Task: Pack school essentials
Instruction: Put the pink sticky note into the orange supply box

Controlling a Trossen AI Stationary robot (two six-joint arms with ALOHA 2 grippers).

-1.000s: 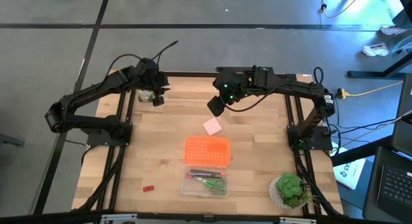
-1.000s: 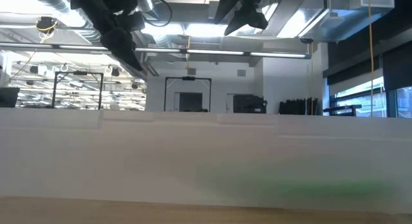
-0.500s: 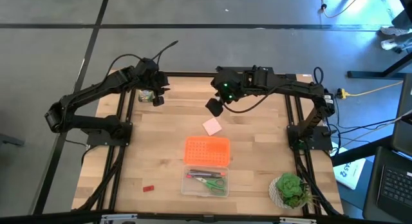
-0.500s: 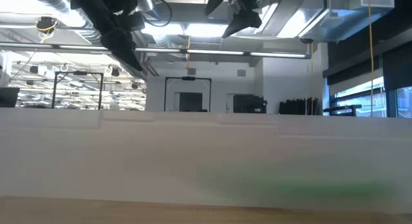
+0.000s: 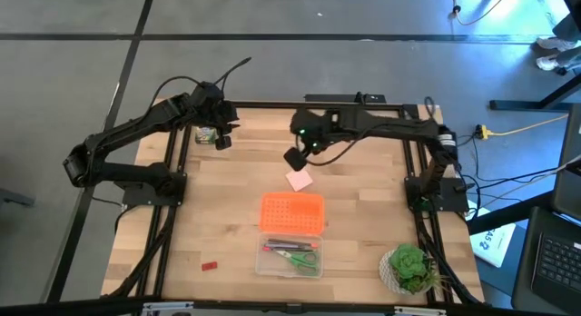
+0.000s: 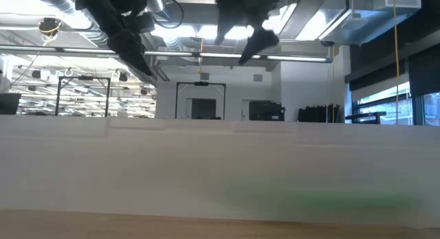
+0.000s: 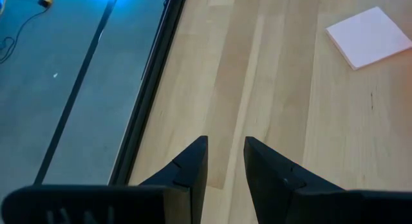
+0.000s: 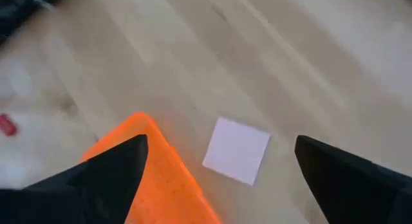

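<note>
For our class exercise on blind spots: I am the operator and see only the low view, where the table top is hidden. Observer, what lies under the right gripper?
Observer: A pink square pad, flat on the wood. The right gripper hangs above it, open.
Operator: Where is the box?
Observer: The clear plastic box sits towards the front edge, with green-handled scissors inside. Its orange perforated lid lies just beyond it.
Operator: And the left gripper?
Observer: The left gripper waits near the far left corner, by a yellow-green crayon box.
</note>
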